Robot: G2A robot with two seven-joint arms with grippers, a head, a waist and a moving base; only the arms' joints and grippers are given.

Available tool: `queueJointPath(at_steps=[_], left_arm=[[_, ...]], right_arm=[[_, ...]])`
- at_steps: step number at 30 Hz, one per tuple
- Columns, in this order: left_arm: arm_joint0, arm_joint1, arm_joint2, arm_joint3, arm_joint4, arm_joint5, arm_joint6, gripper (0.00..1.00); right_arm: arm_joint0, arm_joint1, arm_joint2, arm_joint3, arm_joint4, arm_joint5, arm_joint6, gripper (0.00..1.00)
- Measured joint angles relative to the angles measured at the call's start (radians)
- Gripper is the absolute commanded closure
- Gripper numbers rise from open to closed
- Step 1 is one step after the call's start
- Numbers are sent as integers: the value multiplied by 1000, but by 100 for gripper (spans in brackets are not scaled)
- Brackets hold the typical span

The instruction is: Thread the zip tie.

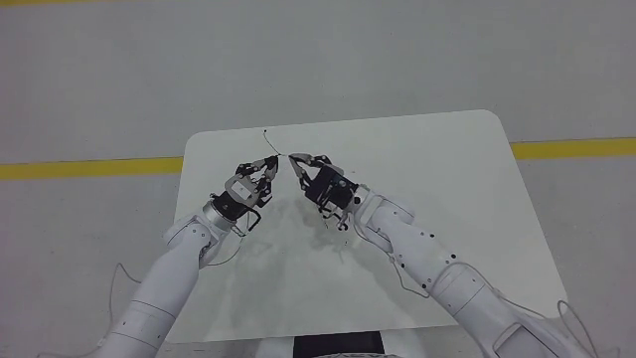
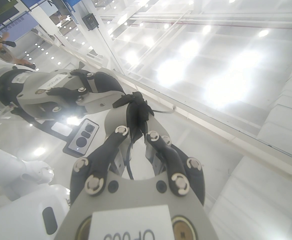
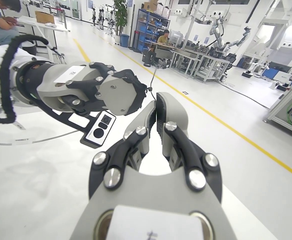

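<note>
**Both grippers closed on the zip tie above the worktop**

A grey floor [image 1: 348, 50] is seen all around, and yellow lines [image 1: 89, 168] are painted across it. On the floor stands a white worktop [image 1: 447, 189] with round corners.

The two arms are held over the far part of the worktop, near its far edge. Their tips are pointed at each other and are almost touching.

The left gripper [image 2: 137, 116] is seen on the left side from the top. Its fingers are pressed together, and their black pads [image 2: 136, 111] are torn and ragged. A black strap is seen running between these fingers and down toward the palm, so the tie is clamped there.

The right gripper [image 3: 156, 101] is held just beside it. Its two fingers [image 3: 167, 112] are shut tight, with no gap left between them. The thin tie ends right at their tips, where it looks pinched.

The zip tie [image 1: 274, 145] is the smallest thing here. It is thin and black and is held up in the air between the two grippers, not lying on the worktop. Its loose end sticks out past both grippers, away from the robot. A tiny dark lump is seen on the tie close to the left gripper's tips.
</note>
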Motion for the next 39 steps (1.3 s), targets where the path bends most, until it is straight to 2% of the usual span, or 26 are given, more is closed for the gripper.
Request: queueJointPath(at_steps=[20, 39], left_arm=[[0, 0, 0, 0, 0, 0, 0, 100], [0, 0, 0, 0, 0, 0, 0, 100]], right_arm=[[-50, 32, 48, -59, 0, 24, 35, 100], [-72, 51, 64, -99, 0, 33, 56, 100]])
